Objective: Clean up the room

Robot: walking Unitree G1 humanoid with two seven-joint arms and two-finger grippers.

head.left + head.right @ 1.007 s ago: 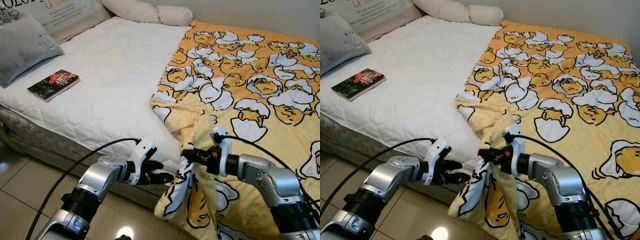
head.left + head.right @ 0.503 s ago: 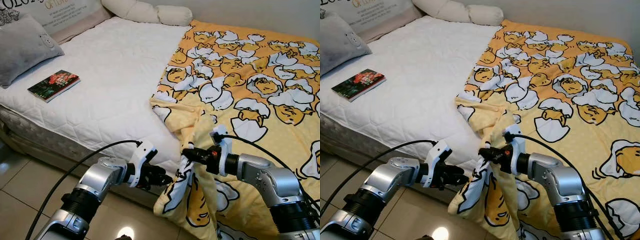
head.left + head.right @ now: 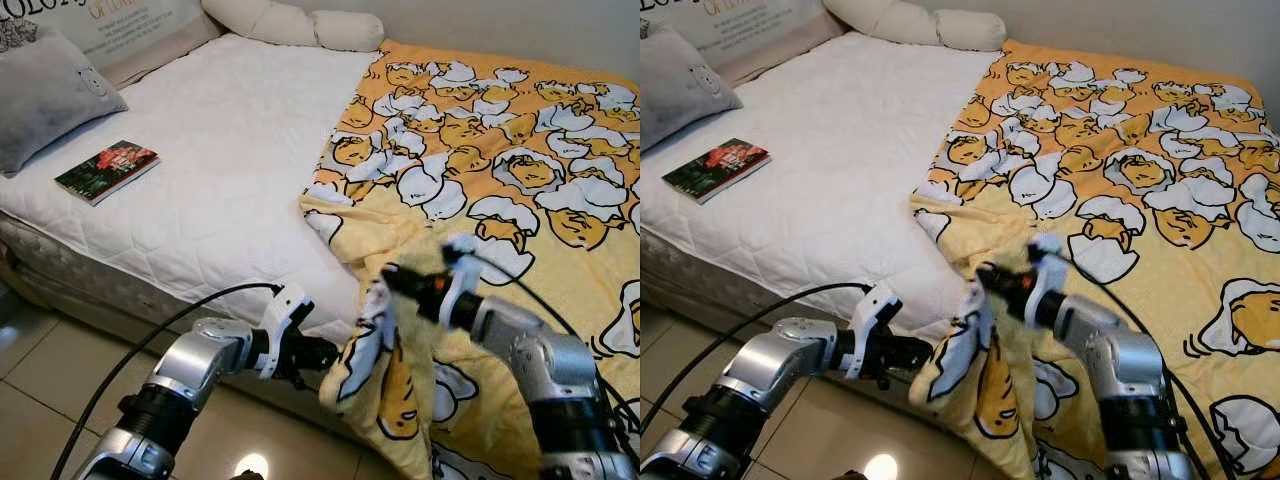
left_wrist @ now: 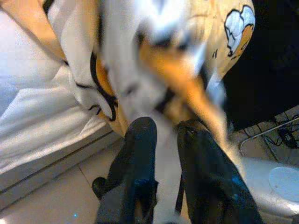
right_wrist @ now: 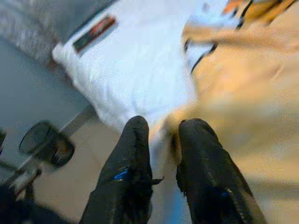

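One yellow blanket (image 3: pixel 500 190), one book (image 3: pixel 106 169), one grey pillow (image 3: pixel 45 95), two cream bolsters (image 3: pixel 300 22)

A book (image 3: pixel 106 169) lies on the mattress (image 3: pixel 230 150) left of the blanket (image 3: pixel 500 180); pillows (image 3: pixel 295 22) behind.

Silver jointed arms, black cables, white wrist brackets, black claws.

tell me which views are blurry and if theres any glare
Both wrist views are motion-blurred: the blanket smears in the left wrist view, the book in the right. In the eye views the right gripper is slightly smeared, the bed sharp; a small glare spot sits on the floor tile.
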